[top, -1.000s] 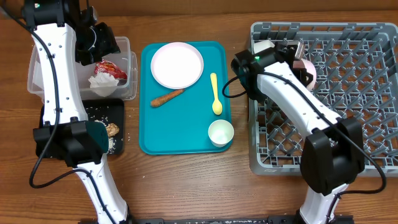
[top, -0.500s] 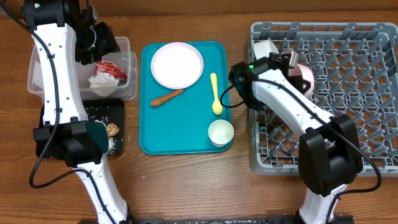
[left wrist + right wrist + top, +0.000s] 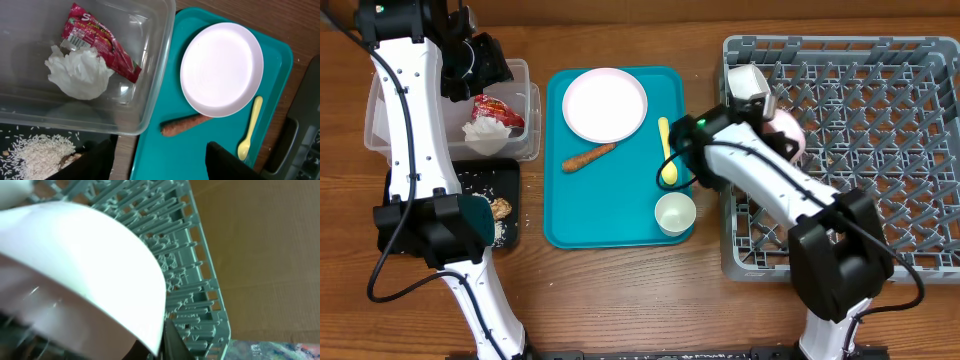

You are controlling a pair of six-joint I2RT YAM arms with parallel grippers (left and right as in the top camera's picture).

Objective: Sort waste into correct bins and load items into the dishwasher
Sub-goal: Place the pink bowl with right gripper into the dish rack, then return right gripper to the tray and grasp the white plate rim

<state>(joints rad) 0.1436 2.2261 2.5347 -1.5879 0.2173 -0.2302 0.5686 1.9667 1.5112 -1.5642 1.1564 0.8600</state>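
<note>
My right gripper [image 3: 775, 108] [image 3: 161, 347] is shut on the rim of a white bowl [image 3: 788, 132] [image 3: 85, 265] over the grey dish rack [image 3: 880, 150] [image 3: 192, 245]. A second white bowl [image 3: 748, 80] sits in the rack's far left corner. My left gripper [image 3: 485, 65] [image 3: 165, 165] is open and empty above the clear tub [image 3: 380, 120] [image 3: 150, 75], which holds the red wrapper [image 3: 492, 106] [image 3: 100, 42] and napkin [image 3: 485, 135] [image 3: 77, 72]. The plate [image 3: 605, 104] [image 3: 221, 67], carrot [image 3: 588, 157] [image 3: 187, 125], spoon [image 3: 666, 150] [image 3: 250, 127] and cup [image 3: 675, 212] lie on the teal tray [image 3: 620, 215].
The black tray [image 3: 513, 200] in front of the tub holds rice [image 3: 480, 180] [image 3: 30, 150] and a brown lump [image 3: 500, 208]; the left arm's elbow covers part of it. The right arm's wrist [image 3: 695, 150] hangs over the teal tray's right edge.
My right gripper has carried the bowl leftward and slightly nearer within the rack, and its wrist has swung left over the teal tray's edge. The left arm has not moved.
</note>
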